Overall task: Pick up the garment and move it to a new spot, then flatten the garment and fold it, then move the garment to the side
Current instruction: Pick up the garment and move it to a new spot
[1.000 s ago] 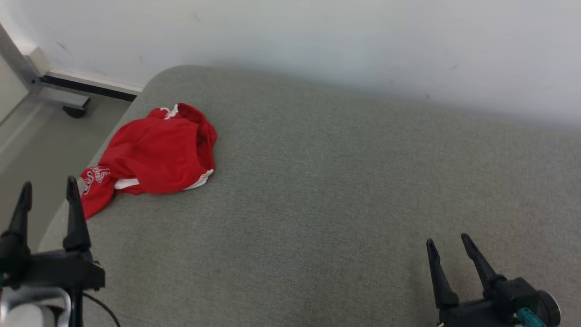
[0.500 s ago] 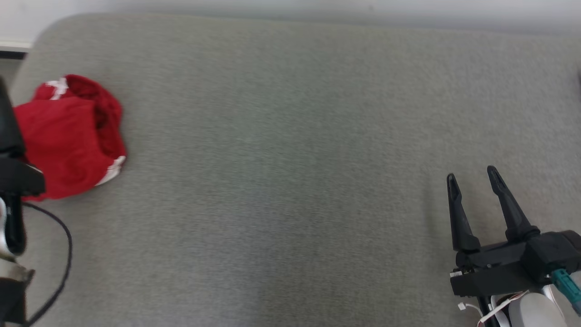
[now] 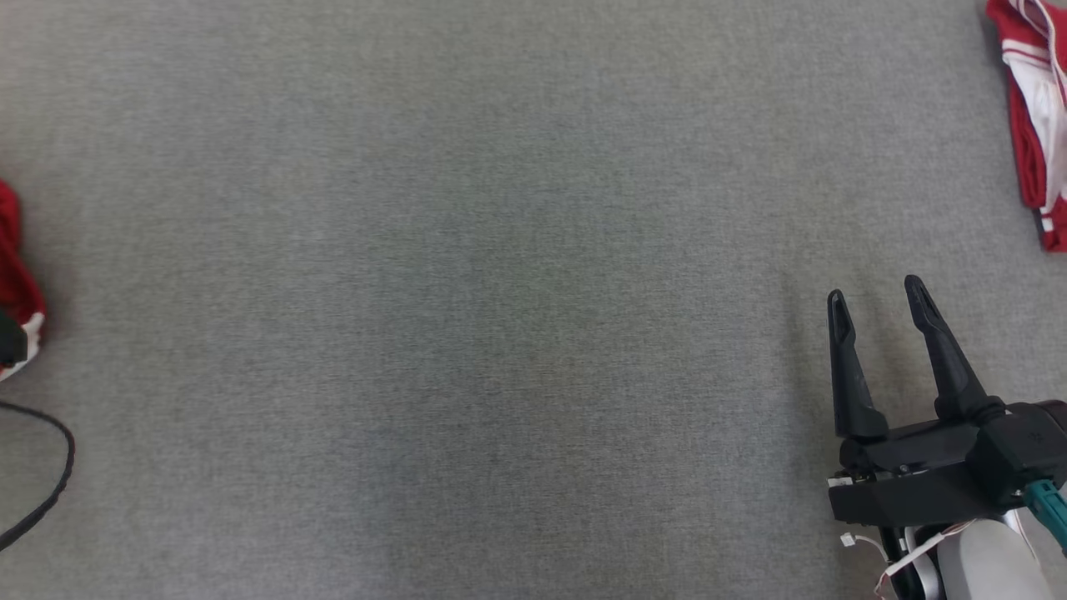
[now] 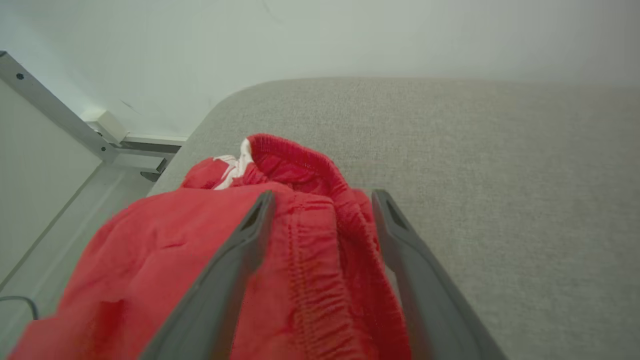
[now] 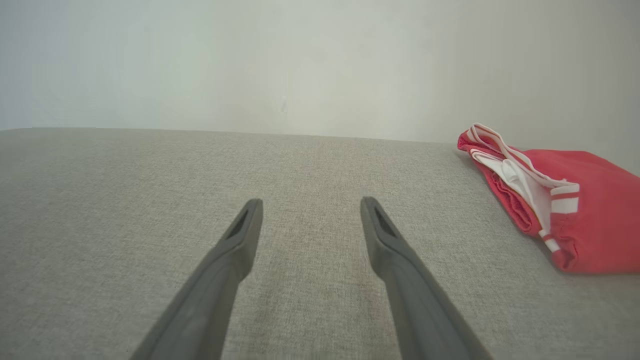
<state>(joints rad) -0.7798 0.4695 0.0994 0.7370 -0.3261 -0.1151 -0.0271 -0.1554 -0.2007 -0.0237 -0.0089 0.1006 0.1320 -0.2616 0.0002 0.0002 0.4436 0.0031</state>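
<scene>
The garment (image 4: 150,260) is a crumpled red piece with white trim, lying near the left end of the grey cushioned surface (image 3: 500,292). In the head view only its right edge (image 3: 12,267) shows at the left border. My left gripper (image 4: 322,197) is open, low over the garment, with its two fingers straddling the gathered waistband; nothing is pinched. My right gripper (image 3: 874,293) is open and empty over bare grey fabric at the lower right, also seen from its wrist (image 5: 310,201).
A second red and white garment (image 3: 1029,125), neatly folded, lies at the far right of the surface (image 5: 575,220). A pale wall (image 5: 300,60) stands behind it. A black cable (image 3: 50,483) loops at the lower left. Beyond the left end are floor and a metal frame (image 4: 50,115).
The head camera has swung down and to the right, so the whole picture has shifted. My left gripper has moved forward from below the garment to over it. Both grippers stay open.
</scene>
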